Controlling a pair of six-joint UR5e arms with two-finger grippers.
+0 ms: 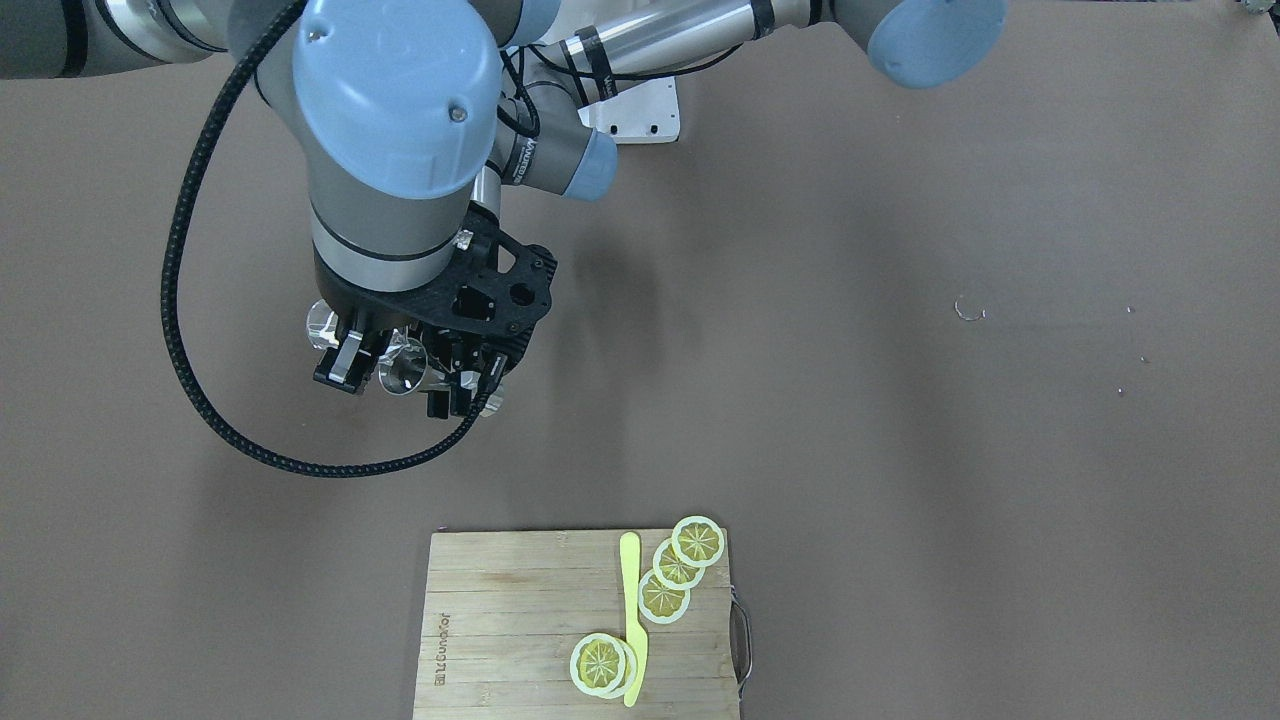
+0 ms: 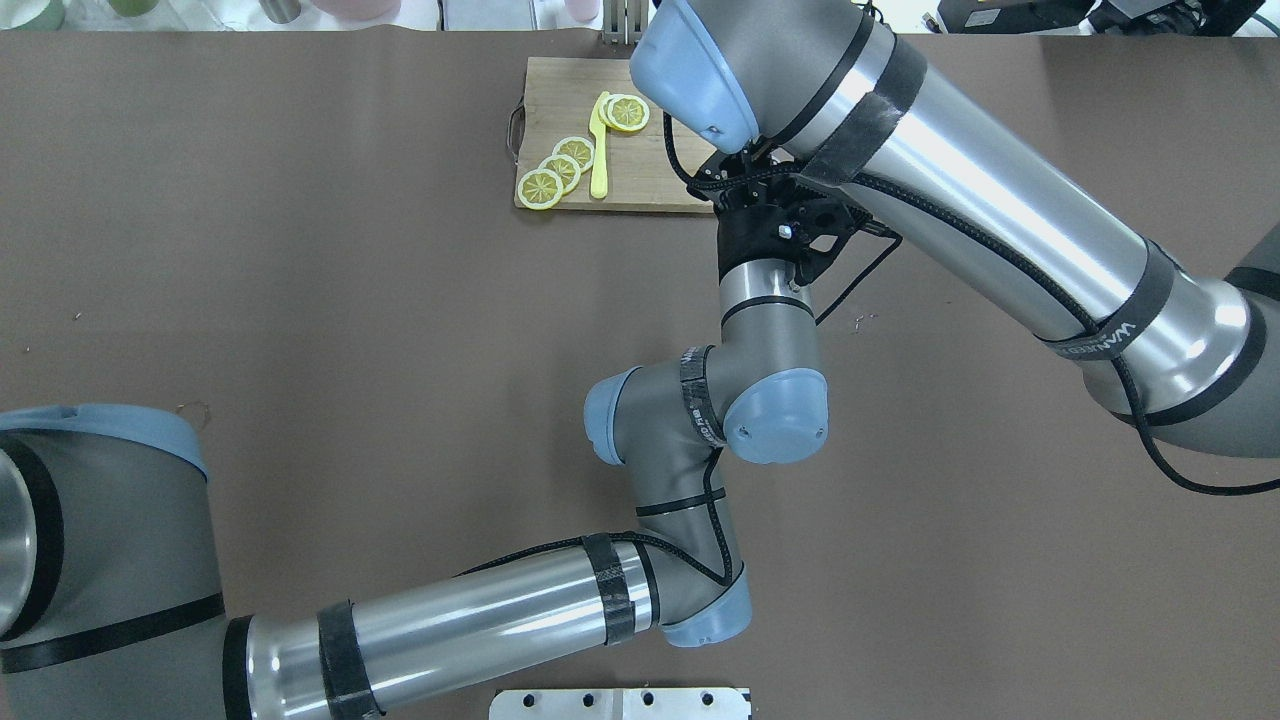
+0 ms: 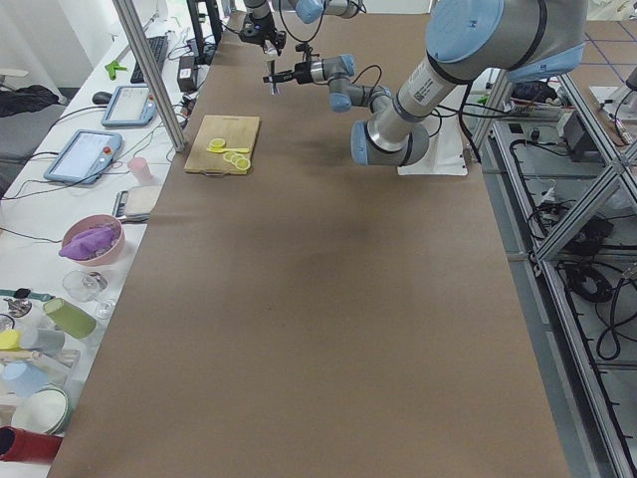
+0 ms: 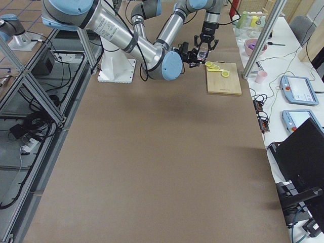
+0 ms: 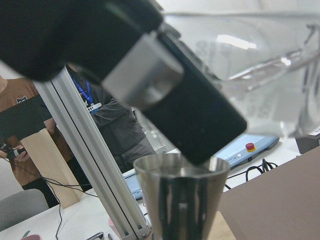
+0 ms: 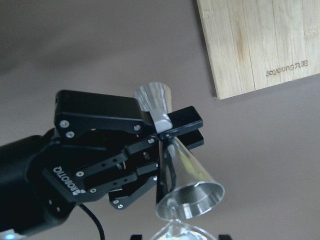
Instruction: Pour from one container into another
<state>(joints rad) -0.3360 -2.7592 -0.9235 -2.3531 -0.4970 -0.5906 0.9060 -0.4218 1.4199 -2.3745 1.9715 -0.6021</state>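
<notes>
The main hazard is a spill onto the table (image 1: 900,450). The jigger (image 6: 182,170) and the glass cup (image 5: 260,50) are both held in mid-air, off to one side of the wooden cutting board (image 6: 260,45). Both have small mouths, so a slight misalignment during tilting would likely send the contents past the receiving rim. A 2nd hazard is contact: in the left wrist view a finger (image 5: 165,95) of the right gripper (image 6: 178,235) crosses just above the jigger's rim, and the cup sits higher than that rim, so any closing of the gap could knock the 2 vessels together. A 3rd hazard is rotation in the grasp: the left gripper (image 6: 165,127) pinches the jigger with narrow fingers at its thin waist only, so the smooth metal may pivot between the pads when tilted. The right gripper's fingers are closed on the glass cup, whose rim shows at the bottom edge of the right wrist view, just beside the jigger's wide mouth. The jigger is silver-grey and polished, 2 cones joined at a narrow waist, 1 larger than the other. The larger mouth faces up toward the right wrist camera, with the body tilted. Its inner wall reflects light, and no contents can be made out. The cup is colourless, and it cannot be told whether it holds liquid.
</notes>
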